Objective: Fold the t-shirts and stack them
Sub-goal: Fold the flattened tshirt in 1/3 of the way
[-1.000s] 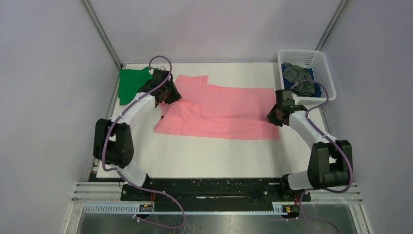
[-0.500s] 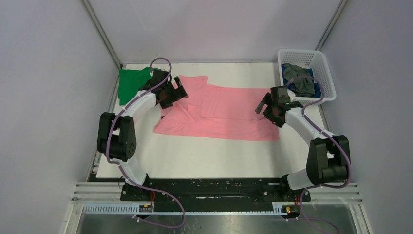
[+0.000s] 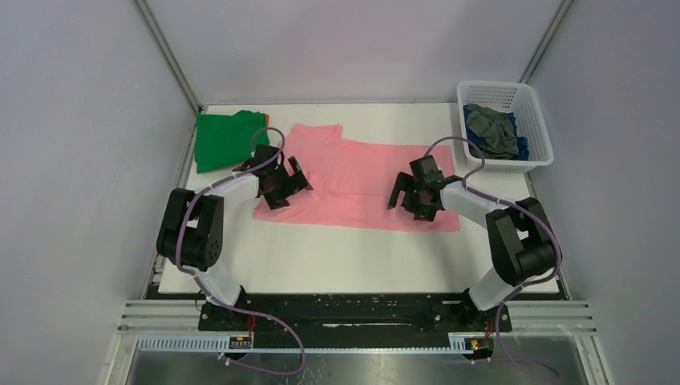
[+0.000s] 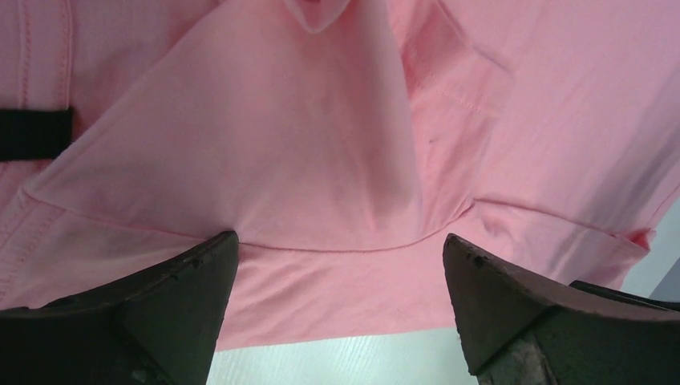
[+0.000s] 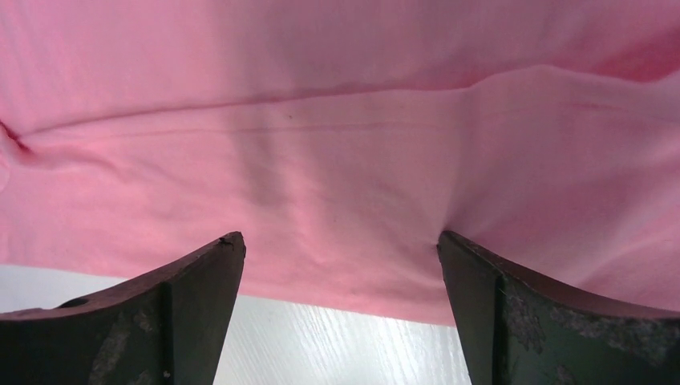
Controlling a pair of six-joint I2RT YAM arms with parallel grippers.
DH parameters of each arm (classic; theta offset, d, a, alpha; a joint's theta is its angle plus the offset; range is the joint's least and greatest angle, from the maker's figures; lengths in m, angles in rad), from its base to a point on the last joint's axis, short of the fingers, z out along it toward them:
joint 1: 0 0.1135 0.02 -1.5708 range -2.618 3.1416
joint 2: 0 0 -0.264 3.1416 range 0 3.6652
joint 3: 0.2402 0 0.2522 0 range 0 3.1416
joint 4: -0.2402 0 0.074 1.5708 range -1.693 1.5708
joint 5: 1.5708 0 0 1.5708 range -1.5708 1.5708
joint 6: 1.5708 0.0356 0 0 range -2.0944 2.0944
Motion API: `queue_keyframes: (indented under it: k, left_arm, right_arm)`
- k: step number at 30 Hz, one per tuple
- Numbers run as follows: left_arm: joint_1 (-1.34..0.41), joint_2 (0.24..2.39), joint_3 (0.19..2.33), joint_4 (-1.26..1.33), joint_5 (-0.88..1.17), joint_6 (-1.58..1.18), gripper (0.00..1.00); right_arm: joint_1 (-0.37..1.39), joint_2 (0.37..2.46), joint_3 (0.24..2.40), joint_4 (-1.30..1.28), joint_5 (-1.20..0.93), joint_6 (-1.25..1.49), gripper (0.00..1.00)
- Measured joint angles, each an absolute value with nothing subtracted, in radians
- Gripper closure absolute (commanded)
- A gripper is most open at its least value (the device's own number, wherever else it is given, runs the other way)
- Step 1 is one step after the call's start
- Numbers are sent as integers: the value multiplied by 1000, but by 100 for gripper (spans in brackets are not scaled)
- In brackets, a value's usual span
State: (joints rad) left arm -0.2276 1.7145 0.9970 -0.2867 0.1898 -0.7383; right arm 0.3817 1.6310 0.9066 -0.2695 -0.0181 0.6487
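Observation:
A pink t-shirt lies folded into a long flat band across the white table. My left gripper hovers open over its left end, near the front hem. Nothing sits between its fingers. My right gripper stands open over the right part of the same hem, also holding nothing. In the left wrist view the gripper frames pink cloth and a strip of table. The right wrist view shows its gripper just above the shirt's edge.
A green t-shirt lies folded at the table's far left corner. A white lattice basket stands at the far right, holding a grey shirt and a blue one. Grey walls enclose the table on three sides.
Both grippers opened and let go of the pink shirt. They moved from its ends inward and toward the near hem. The shirt now lies flatter.

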Motion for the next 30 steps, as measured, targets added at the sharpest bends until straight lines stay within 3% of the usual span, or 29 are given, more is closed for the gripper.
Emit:
queue_keyframes:
  k: [7, 18, 23, 30]
  left_arm:
    - [-271, 1527, 784, -239, 180, -757, 1]
    - [-423, 956, 391, -365, 131, -913, 1]
    - [-444, 756, 334, -495, 101, -972, 1]
    - [-446, 699, 388, -630, 69, -968, 1]
  right_arm:
    - [386, 1434, 687, -171, -78, 673, 1]
    - [408, 999, 411, -299, -144, 718, 1]
    - [413, 830, 357, -404, -156, 735, 0]
    - [414, 723, 414, -516, -113, 725, 1]
